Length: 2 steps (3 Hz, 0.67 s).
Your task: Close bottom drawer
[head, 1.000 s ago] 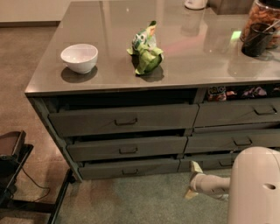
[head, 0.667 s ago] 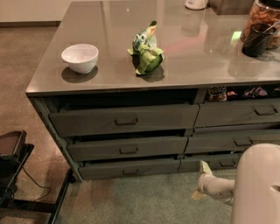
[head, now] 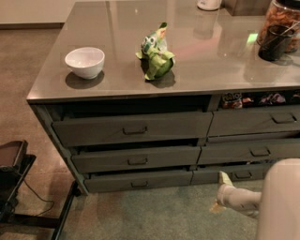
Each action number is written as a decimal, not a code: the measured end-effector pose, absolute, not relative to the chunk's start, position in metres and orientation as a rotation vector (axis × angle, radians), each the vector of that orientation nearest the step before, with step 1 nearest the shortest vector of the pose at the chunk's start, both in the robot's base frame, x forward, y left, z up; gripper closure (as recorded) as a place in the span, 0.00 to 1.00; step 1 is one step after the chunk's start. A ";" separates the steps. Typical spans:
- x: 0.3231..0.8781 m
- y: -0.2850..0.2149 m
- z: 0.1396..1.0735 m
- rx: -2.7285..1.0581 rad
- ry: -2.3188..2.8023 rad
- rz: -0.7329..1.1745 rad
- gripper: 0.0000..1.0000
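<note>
Obs.: my gripper [head: 224, 185] is low, close to the floor, below the right part of the tabletop's [head: 220, 70] front edge. It sits in front of the neighbouring stack's low drawer [head: 236, 174], just right of where the two stacks meet. The gripper is wide open; nothing is seen held in it.

The bottom drawer [head: 112, 182] is the lowest of the wide three-drawer stack under the left and middle of the front edge. Its small dark pull [head: 139, 184] is at centre. A dark gap shows above its front, and the front stands a little proud of the frame. The gripper is apart from it, off its right end.

On the tabletop: white bowl [head: 85, 61] near the front-left corner; crumpled green snack bag [head: 156, 54] near the middle of the front edge; dark cup [head: 275, 42] holding utensils by the right edge, with a jar [head: 281, 14] behind it.
</note>
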<state>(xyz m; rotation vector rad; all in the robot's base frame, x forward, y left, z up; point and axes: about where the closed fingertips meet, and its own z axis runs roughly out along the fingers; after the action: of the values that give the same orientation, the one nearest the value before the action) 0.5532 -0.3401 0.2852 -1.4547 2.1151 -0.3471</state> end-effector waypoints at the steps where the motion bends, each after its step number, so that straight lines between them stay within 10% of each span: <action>1: 0.532 -0.402 0.315 -1.372 2.214 -0.362 0.00; 2: 0.510 -0.461 0.369 -1.303 2.289 -0.438 0.00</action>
<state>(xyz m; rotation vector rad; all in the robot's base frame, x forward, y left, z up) 0.5101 -0.4606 0.3687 -1.3035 2.2885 -0.4383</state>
